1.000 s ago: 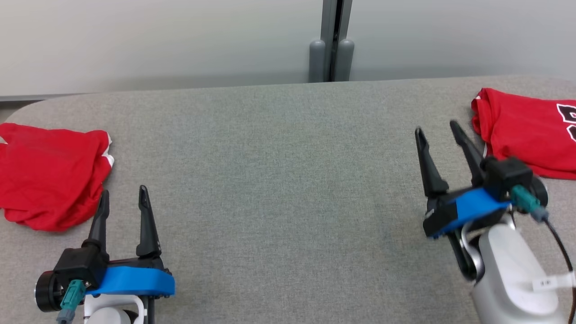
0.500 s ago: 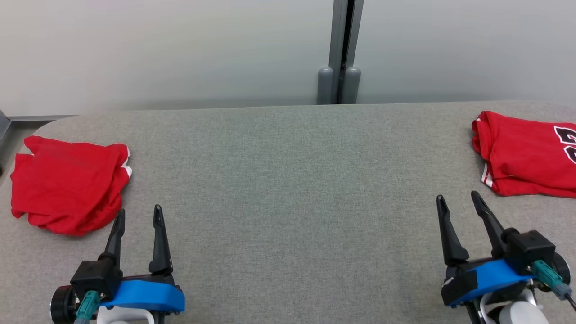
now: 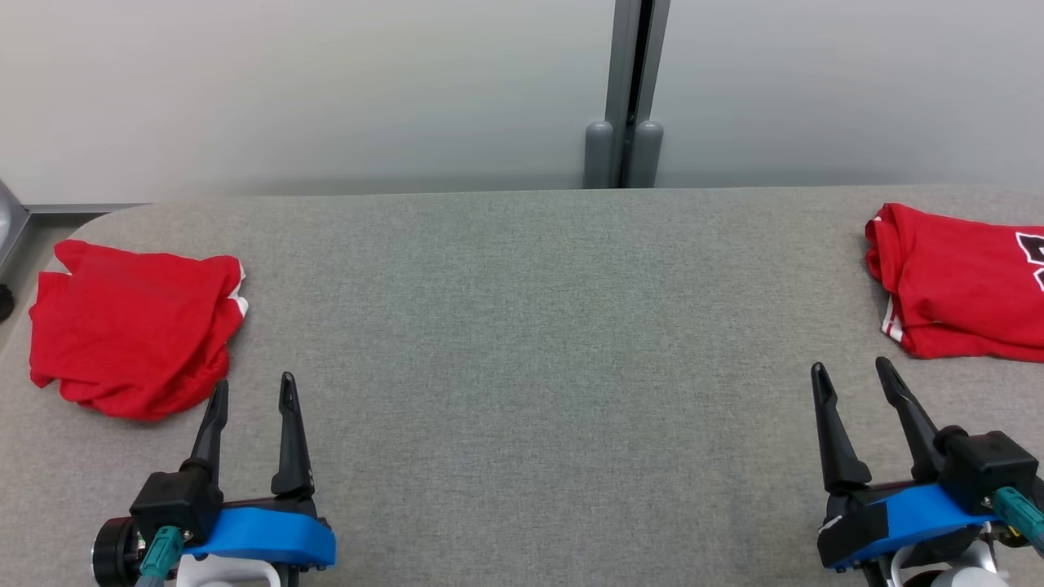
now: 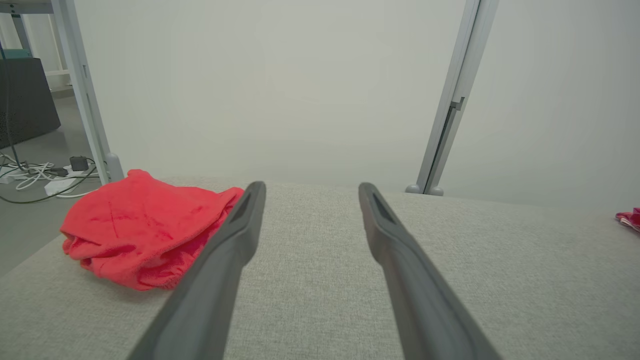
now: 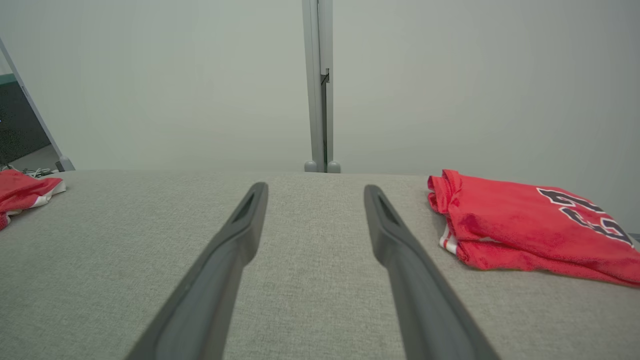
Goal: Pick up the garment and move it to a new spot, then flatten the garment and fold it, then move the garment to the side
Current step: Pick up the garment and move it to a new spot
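Next target looks like the crumpled garment point(image 3: 134, 330): just far-left of left gripper point(image 3: 253, 385), so left arm nearer. Right gripper point(image 3: 851, 367) sits by folded jersey point(image 3: 958, 285). Both pincers spread, empty.

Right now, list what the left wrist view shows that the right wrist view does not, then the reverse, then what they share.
Left wrist view's extras: the left end effector, open, and the crumpled garment up close. Right wrist view's extras: the right end effector, open, and the folded garment up close, with its black-and-white print. Shared: the grey table, the upright post behind it, and a sliver of the other garment at the frame edge.
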You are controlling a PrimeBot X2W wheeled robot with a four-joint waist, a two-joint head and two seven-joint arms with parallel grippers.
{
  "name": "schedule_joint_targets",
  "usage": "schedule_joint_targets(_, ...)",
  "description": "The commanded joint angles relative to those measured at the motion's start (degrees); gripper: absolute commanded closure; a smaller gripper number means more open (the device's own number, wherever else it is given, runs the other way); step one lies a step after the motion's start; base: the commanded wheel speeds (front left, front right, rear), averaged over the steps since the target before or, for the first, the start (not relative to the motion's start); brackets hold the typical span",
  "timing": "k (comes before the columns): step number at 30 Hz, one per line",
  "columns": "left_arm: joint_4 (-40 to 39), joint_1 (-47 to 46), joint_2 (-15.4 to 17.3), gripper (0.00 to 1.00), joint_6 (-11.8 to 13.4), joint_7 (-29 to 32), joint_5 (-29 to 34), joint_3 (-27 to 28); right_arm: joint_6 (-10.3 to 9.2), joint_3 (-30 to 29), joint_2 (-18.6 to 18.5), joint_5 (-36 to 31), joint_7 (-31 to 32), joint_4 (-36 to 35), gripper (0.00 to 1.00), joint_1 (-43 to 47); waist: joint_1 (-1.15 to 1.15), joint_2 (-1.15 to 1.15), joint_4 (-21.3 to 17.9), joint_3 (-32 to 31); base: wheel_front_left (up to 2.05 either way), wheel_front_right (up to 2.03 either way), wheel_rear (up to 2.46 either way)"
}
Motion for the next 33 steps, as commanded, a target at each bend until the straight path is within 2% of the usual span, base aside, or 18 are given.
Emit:
schedule_joint_targets(1,0.14,-0.54,0.45,0.00,0.04,-0.13,-0.39,-0.11,0.01,-0.05,0.08,0.25,0.21,-0.39,0.00,0.85,0.00,0.00,0.16,0.04,0.00,0.00,0.00)
schedule_joint_targets(11,0.03,-1.41,1.08,0.00,0.98,-0.04,-0.67,0.36,0.01,1.11,0.07,-0.08,0.39,0.16,0.00,0.27,0.00,0.00,3.48,1.18,0.00,0.00,0.00)
schedule_joint_targets(33,-1.87,-0.49,2.02,0.00,3.55,-0.10,-2.56,2.90,0.01,2.86,0.04,-1.09,0.23,1.78,0.00,-3.44,0.00,0.00,20.19,4.31,0.00,0.00,0.00)
